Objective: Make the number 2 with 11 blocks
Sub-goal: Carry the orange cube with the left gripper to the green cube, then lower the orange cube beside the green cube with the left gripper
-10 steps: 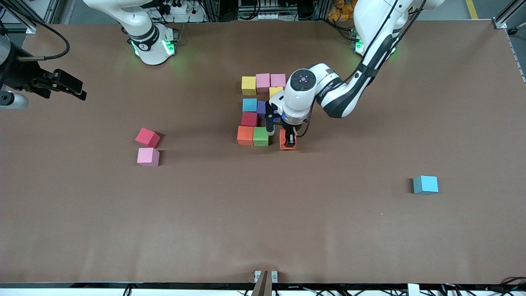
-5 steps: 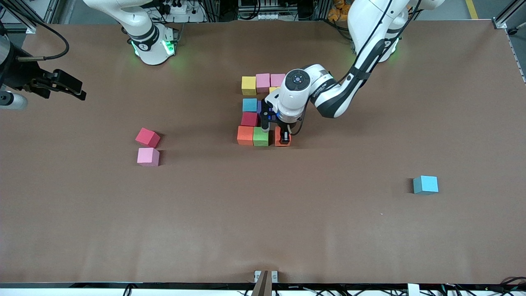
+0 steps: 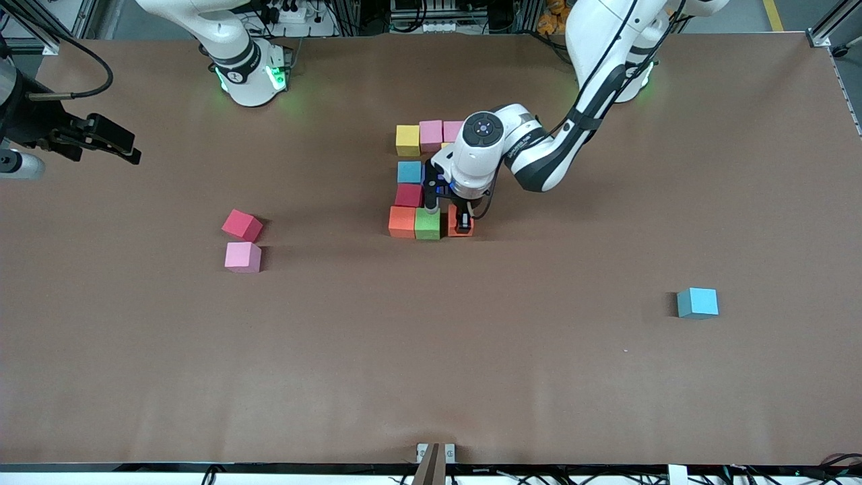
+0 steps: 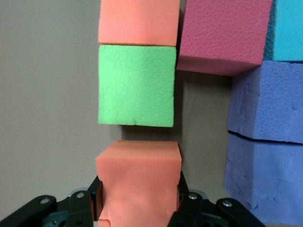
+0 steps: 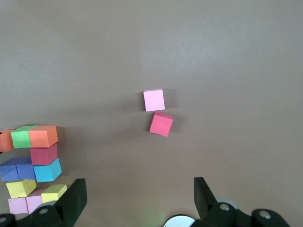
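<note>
L gripper is sitting just right of frame centre in front view, fingers clamped on an orange block at table level. Key relation: a narrow gap is showing btwn that block and the green block at the end of the lowest row, w/ the orange corner block next in line, so the closing push is looking like straight along the row toward green. L wrist view is showing what front view hides: the gap itself, block squared up to green, plus purple blocks alongside. R gripper is waiting at upper left edge of frame, fingers wide apart, holding nothing. Spare pink block, red block and blue block are lying well apart from the digit.
</note>
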